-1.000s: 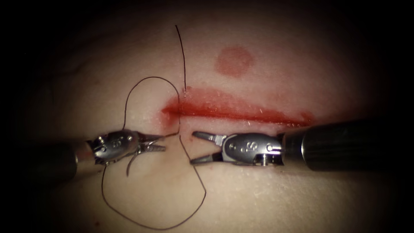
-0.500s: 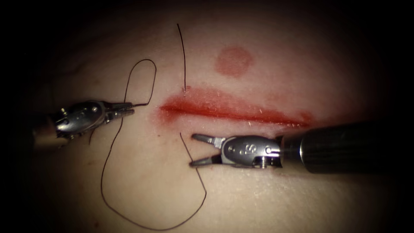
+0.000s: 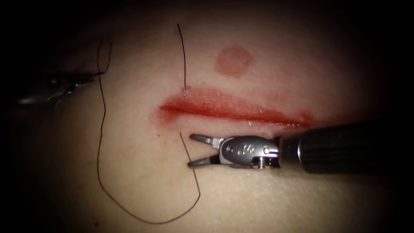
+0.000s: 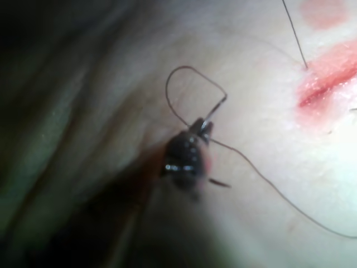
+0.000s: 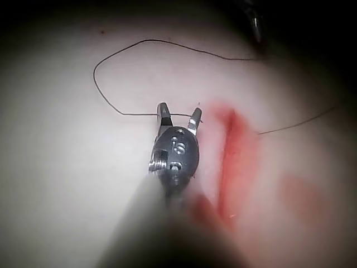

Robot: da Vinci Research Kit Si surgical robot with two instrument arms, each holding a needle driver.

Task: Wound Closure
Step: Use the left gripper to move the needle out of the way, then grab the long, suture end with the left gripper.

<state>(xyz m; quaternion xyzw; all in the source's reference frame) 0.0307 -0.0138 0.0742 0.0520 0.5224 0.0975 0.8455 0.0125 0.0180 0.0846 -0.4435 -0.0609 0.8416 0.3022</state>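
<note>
While left claw (image 4: 205, 126) grips needle (image 3: 100, 142), right claw (image 3: 195, 149) gapes empty.

Surgical practice bench (lab setup); pale tissue (image 3: 142, 172) w/ red cut (image 3: 233, 110), dark thread (image 3: 100, 142), endoscope lighting.

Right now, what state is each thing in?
Left tool: shut on the needle, far left of the cut.
Right tool: open, holding nothing, thread between its jaws.
Thread: slack loop on the tissue, passing through it at the cut's left end.
Cut: open, red fluid along it.
Needle: held in the left tool.
</note>
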